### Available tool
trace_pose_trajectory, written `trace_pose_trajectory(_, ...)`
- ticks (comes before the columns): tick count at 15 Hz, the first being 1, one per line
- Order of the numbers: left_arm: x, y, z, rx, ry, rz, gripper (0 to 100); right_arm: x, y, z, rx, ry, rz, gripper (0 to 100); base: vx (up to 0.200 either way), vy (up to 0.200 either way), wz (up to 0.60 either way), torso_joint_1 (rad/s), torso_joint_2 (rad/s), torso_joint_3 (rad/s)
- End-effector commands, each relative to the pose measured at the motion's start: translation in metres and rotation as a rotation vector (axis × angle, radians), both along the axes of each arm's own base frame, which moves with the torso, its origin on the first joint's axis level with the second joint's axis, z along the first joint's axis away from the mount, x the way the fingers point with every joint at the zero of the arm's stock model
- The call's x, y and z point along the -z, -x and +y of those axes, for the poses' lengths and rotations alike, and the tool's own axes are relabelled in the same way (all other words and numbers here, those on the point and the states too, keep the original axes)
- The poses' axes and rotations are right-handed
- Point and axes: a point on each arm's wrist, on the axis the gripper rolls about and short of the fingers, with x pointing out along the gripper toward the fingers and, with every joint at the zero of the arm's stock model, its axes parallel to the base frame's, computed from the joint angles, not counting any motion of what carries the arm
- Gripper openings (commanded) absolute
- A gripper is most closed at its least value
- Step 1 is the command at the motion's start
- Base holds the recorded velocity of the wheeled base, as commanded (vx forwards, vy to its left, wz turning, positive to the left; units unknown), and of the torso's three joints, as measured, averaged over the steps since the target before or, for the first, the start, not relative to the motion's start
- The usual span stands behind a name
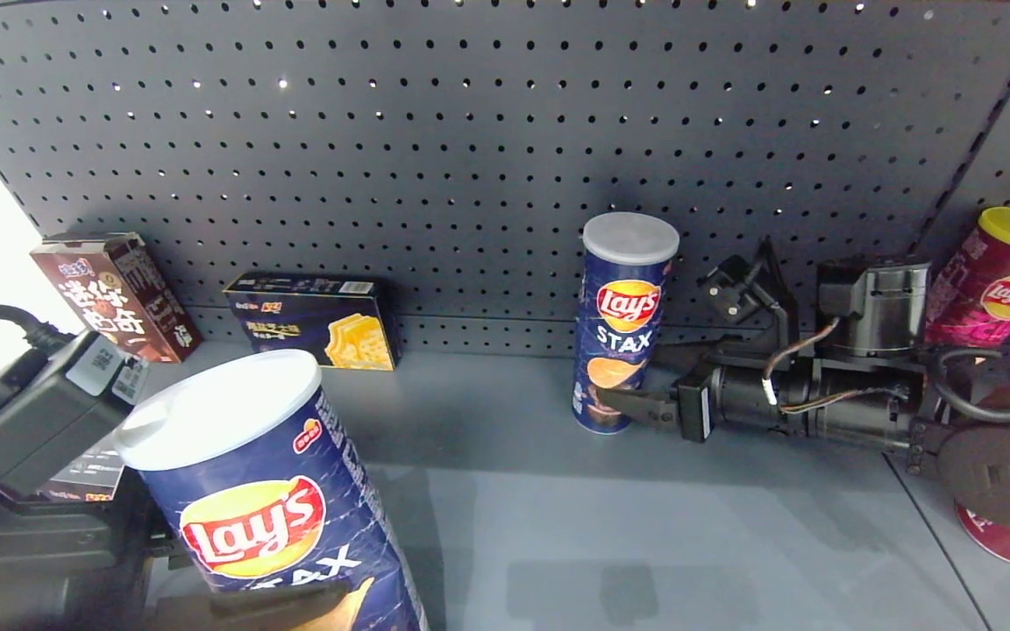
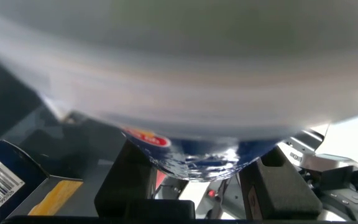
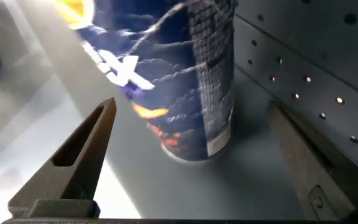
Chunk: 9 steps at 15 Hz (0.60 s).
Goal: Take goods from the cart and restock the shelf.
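Left jaws are clamped on a blue chip can [image 1: 268, 499], which is tilted above the near left part of the shelf [image 1: 514, 526]. Right jaws are spread, one on either side of the lower part of a second blue can [image 1: 623, 324] without touching it. That can stands upright by the pegboard [image 1: 470, 131].

Glossy printed wrap covers the upright blue cylindrical chip can [image 1: 623, 350], topped by a frosted plastic lid [image 1: 630, 237]. The same sheen shows on the second blue chip can [image 1: 268, 499] clamped in my left gripper [image 2: 197, 177]. The dark grey perforated metal back panel [image 1: 470, 131] and smooth grey shelf board [image 1: 645, 526] look matt, like the black fingers [image 3: 79, 155] of my right gripper [image 3: 191, 109].
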Motion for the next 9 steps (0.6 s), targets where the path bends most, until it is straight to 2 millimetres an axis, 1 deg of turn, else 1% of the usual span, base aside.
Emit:
trace_pose_trajectory(1,0.0,0.0,0.0,-0.002,0.0,0.0,0,0.01,-0.009,0.002,0.008,0.007,0.012,100,0.0,0.0,0.0,0.0,0.0,0.0)
trace_pose_trajectory(9,0.001,0.0,0.001,-0.003,-0.001,0.002,0,0.017,-0.024,0.01,0.006,0.006,0.015,100,0.0,0.0,0.0,0.0,0.0,0.0)
